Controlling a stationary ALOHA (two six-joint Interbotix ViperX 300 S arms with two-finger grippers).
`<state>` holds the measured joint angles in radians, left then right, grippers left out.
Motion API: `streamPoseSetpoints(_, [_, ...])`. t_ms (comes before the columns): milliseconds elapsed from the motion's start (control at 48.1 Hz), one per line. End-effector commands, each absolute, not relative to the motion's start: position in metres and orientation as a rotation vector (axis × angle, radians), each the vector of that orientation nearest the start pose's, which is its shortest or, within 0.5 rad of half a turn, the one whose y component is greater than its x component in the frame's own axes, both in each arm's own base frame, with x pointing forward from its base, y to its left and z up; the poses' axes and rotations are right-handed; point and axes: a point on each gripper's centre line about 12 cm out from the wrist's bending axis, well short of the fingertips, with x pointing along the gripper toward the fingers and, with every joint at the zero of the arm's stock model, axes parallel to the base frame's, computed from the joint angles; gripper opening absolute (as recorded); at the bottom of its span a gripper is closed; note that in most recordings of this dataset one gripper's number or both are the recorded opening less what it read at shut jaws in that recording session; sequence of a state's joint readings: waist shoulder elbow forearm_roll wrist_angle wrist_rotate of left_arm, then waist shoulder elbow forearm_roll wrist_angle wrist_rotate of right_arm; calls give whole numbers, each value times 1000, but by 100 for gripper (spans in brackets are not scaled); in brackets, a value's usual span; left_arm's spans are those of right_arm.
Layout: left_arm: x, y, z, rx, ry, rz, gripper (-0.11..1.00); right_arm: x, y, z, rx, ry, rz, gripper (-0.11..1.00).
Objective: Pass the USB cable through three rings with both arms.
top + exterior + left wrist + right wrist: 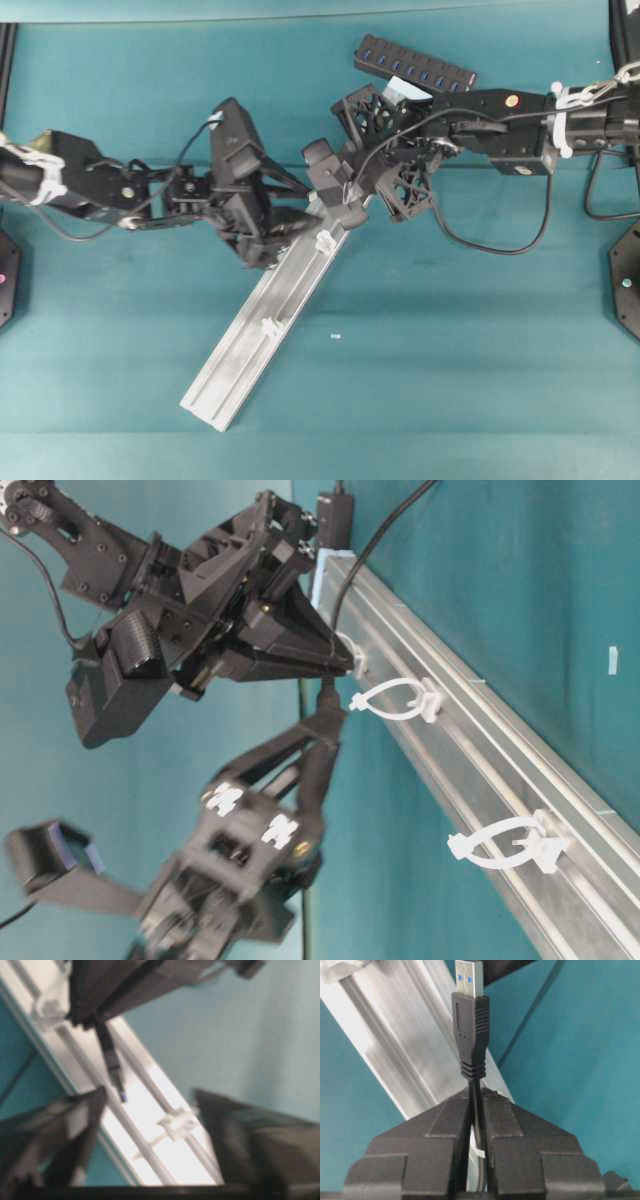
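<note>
On the left, the left gripper point(290, 222) has its jaws spread wide and holds nothing; in its wrist view the two blurred fingers point(65, 1130) stand apart on either side of the silver rail point(262, 325), with the plug hanging between them above. That arm reaches in low from the left edge, its tip over the rail's middle stretch. Along the rail sit the white rings point(325, 241), one near the top, another point(270, 325) further down. On the right, the right gripper point(476, 1110) is pinched tight on the USB cable point(472, 1035) just behind the plug, whose metal tip points along the rail. This arm stretches in from the right edge, in front of a black hub point(415, 66).
</note>
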<state>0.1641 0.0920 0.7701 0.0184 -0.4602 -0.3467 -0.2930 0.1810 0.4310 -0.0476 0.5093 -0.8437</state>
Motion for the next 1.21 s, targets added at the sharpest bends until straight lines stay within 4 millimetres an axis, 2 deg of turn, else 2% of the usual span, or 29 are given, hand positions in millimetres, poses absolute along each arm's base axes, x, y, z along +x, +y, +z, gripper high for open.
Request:
streamPoseSetpoints(0, [379,59,169,-354,320,203,89,390,-117,129,-650,1164,254,9])
streamPoseSetpoints(125, [360,52,186,-351,304,189,83,388,-110,127,-675,1173,290,9])
streamPoseSetpoints(374, [324,44,215,-348,302,183,83,383,-99,119,-743,1192,375,9])
streamPoseSetpoints(645, [292,40,228,-350,341,192,83,379,-97,115,-794,1211,437,9])
streamPoseSetpoints(894, [281,39,234,-349,318,190,83,379,-91,113,-849,1219,506,9])
streamPoseSetpoints(1186, [281,39,234,-346,320,190,82,393,-76,116,-889,1188,537,9])
